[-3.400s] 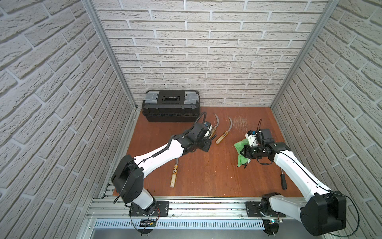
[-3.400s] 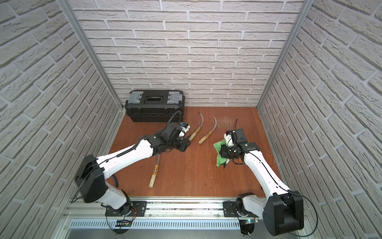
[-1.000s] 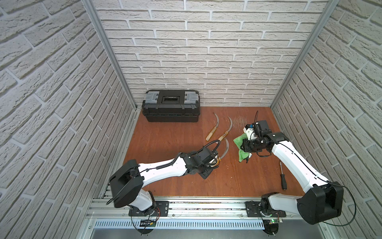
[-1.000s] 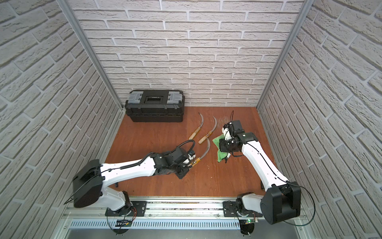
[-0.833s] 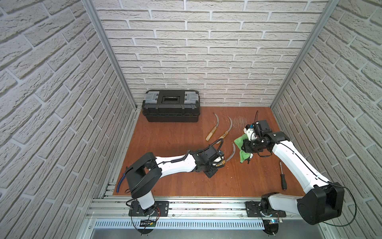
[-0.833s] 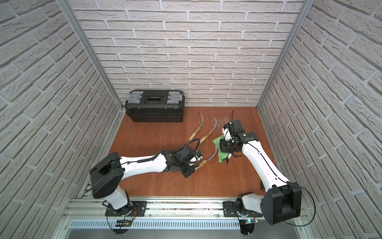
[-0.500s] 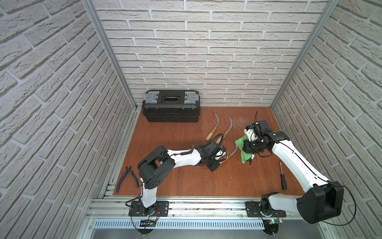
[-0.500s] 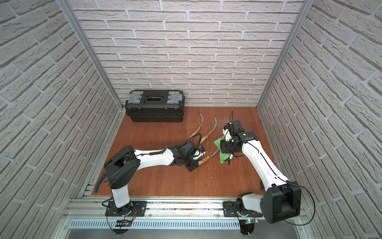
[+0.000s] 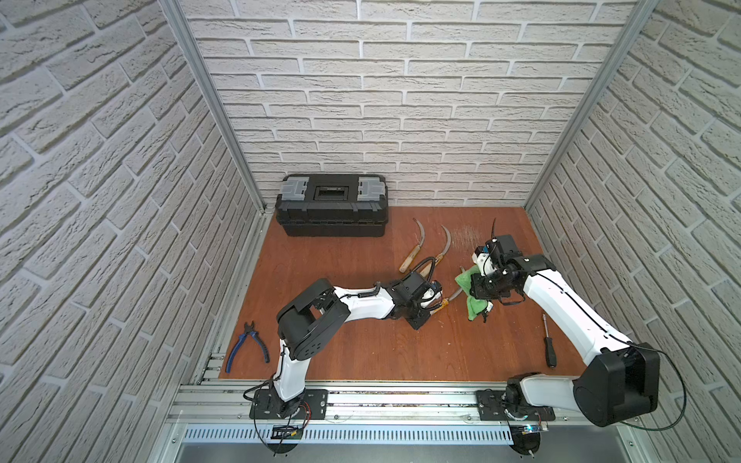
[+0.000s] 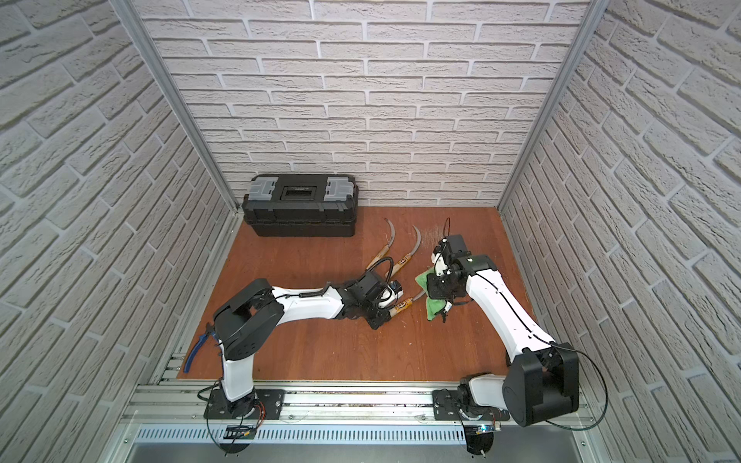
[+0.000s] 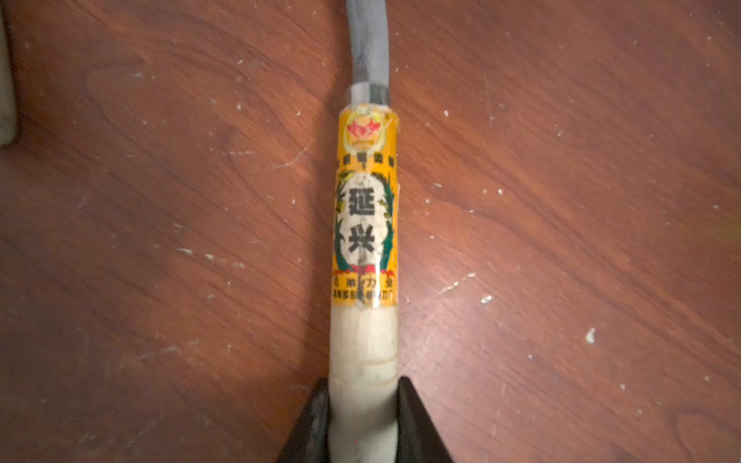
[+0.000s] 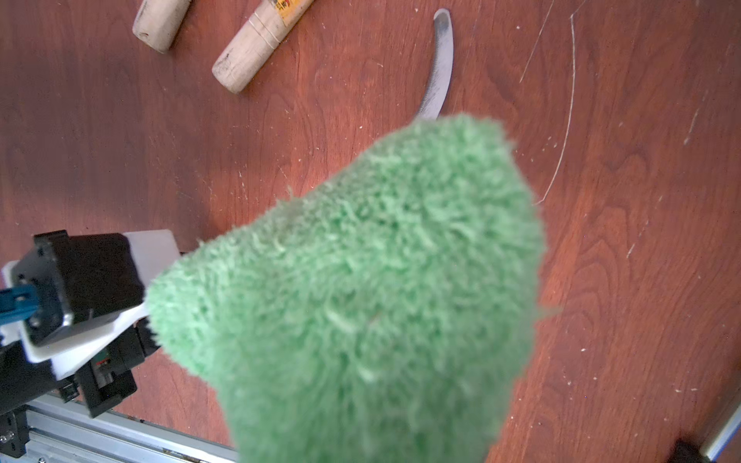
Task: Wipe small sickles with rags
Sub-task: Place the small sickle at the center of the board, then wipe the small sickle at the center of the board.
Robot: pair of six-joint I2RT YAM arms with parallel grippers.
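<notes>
Left hand [image 11: 363, 405] clamps the sickle [image 11: 365, 224] by its handle, blade reaching beneath right hand [image 9: 479, 290], which pinches the rag [image 12: 361, 280]. Wiping step: next, rag should stroke along the blade.

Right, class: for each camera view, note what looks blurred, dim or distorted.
Left wrist: the sickle looks dim and slightly soft. Right wrist: the green rag, close up, is out of focus; the table behind is sharper. Both top views: evenly lit, brick walls splay outward, wide-angle.
</notes>
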